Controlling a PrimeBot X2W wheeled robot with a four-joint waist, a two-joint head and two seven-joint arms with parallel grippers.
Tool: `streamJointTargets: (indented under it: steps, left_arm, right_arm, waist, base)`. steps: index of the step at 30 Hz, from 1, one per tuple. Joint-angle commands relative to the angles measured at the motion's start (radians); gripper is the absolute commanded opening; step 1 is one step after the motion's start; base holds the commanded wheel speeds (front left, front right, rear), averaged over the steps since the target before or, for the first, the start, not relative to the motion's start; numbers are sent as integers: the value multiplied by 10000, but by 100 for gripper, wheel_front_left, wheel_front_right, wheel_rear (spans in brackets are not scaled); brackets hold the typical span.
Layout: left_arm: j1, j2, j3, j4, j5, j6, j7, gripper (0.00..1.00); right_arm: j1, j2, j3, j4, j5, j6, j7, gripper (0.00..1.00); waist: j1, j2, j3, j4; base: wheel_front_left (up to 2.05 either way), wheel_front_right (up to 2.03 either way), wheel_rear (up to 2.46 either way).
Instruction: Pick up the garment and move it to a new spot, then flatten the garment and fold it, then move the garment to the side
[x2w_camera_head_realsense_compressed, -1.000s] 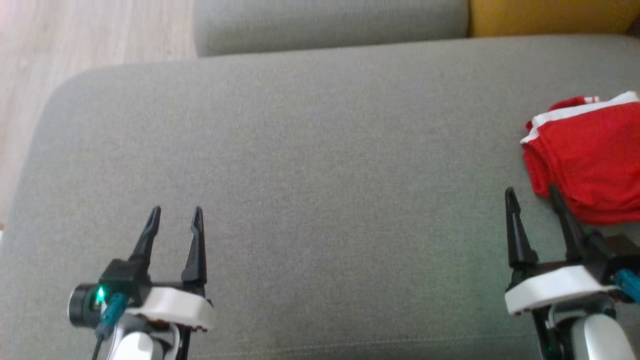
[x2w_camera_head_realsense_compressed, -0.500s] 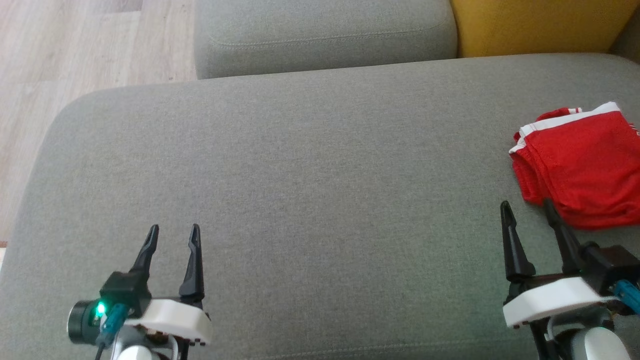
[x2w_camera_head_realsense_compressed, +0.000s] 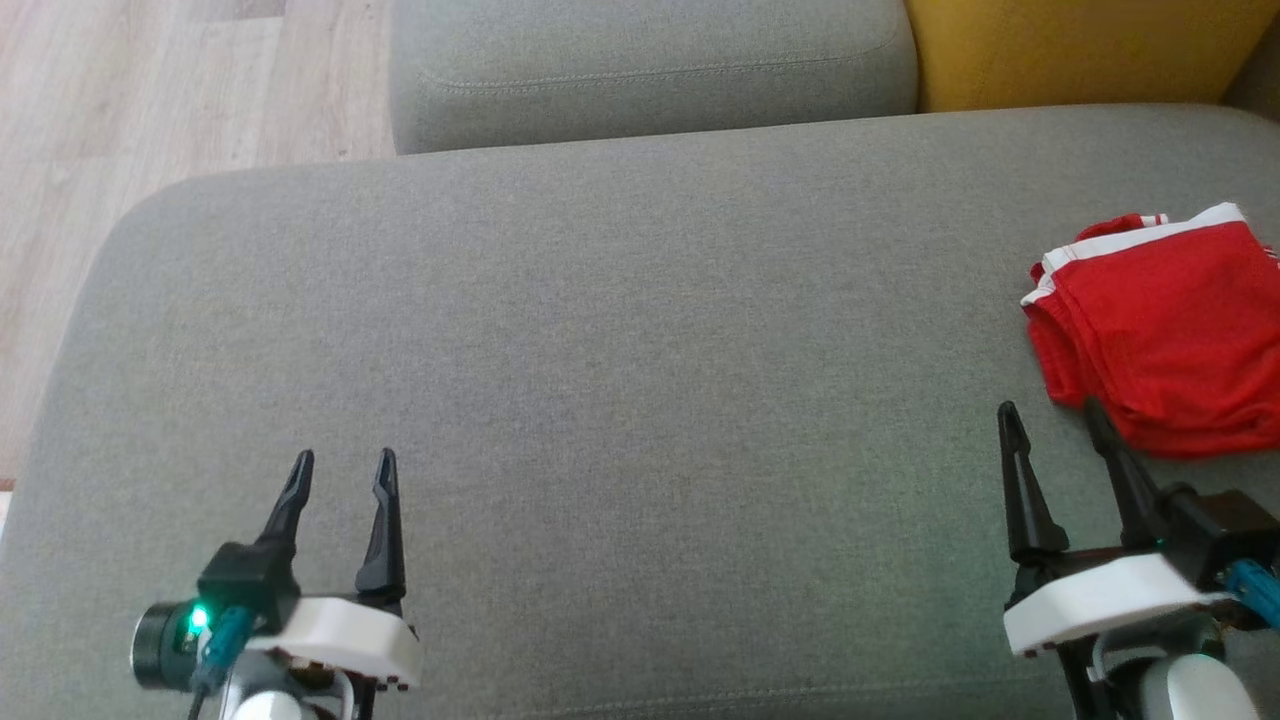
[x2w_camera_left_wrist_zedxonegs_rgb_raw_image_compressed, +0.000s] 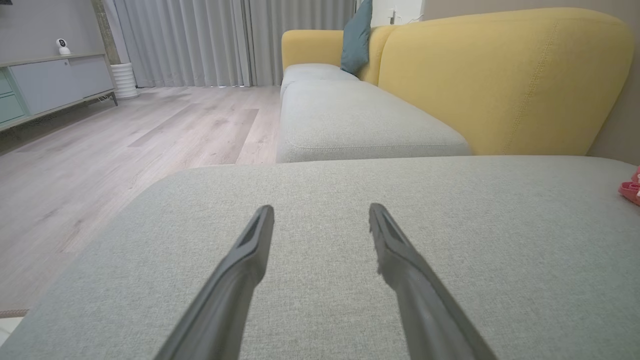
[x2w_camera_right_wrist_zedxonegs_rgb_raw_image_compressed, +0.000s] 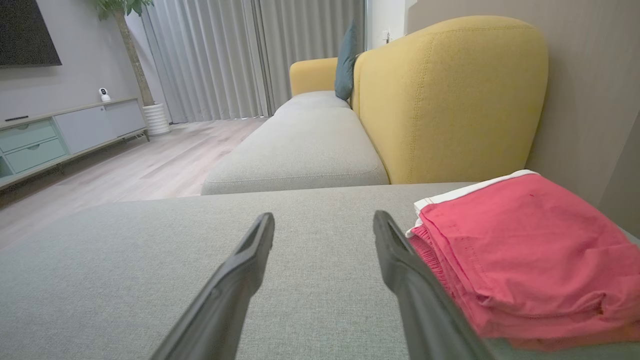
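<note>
The red garment (x2w_camera_head_realsense_compressed: 1160, 330) lies in a neat folded stack, white trim (x2w_camera_head_realsense_compressed: 1130, 238) showing along its far edge, over at the right side of the grey sofa seat (x2w_camera_head_realsense_compressed: 600, 350). Both tools hover empty above the seat. The left tool (x2w_camera_head_realsense_compressed: 345, 458) is at the near left with its fingers spread wide on nothing. The right tool (x2w_camera_head_realsense_compressed: 1049, 410) is likewise spread, one fingertip just beside the garment's near-left corner (touching or not, I can't say). By the look of it, the moving, flattening and folding are done and the stack is set aside, so little seems left.
</note>
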Motion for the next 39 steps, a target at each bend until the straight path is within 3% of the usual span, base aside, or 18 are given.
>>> streamJointTargets:
  steps: [1,5,6,11,39]
  left_arm:
    - [-374,175,288,-381,-122,65,-23,100]
    - [-404,197,263,-414,-147,71,-38,100]
    - [-428,206,242,-426,-154,70,-44,0]
    - [118,-73,-40,445,-163,-17,17,0]
    - [-240,-216,645,554,-3404,-546,808,0]
  right_arm:
    - [-288,-49,252,-420,53,-7,13,100]
    - [-319,-49,265,-436,73,-7,12,100]
    - [-334,-49,279,-449,93,-7,11,0]
    - [57,9,96,480,79,0,-9,0]
    - [-366,-166,76,963,3600,-2,114,0]
  waist:
    - [1,-1,15,-1]
    - [1,-1,61,19]
    - [1,-1,86,33]
    - [1,-1,85,34]
    - [1,-1,81,114]
  base:
    - [0,0,0]
    - [0,0,0]
    - [0,0,0]
    - [0,0,0]
    - [0,0,0]
